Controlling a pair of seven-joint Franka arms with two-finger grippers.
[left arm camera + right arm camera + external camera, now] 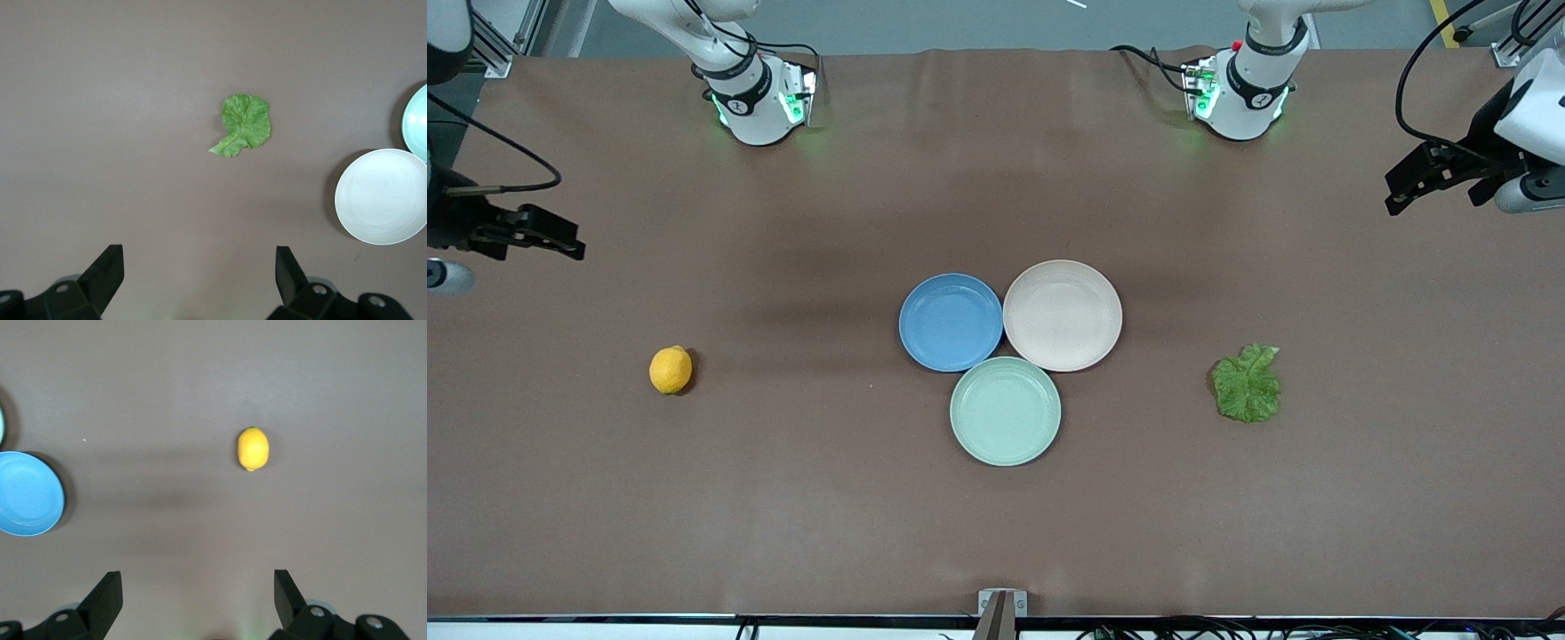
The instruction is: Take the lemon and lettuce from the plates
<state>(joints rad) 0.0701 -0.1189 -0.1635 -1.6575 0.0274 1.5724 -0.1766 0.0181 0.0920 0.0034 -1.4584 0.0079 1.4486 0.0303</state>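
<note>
Lemon lies bare on the brown surface toward the right arm's end, well apart from the plates. Lettuce lies flat toward the left arm's end, likewise off the plates. Blue plate, beige-pink plate and mint plate cluster at centre, rims touching. Right gripper and left gripper hang over the surface's ends, jaws wide, holding nothing; both arms partly cut off at the frame edges.

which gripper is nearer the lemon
Right. The right gripper hangs open at the lemon's end of the table; the left gripper, also open, is past the lettuce.
</note>
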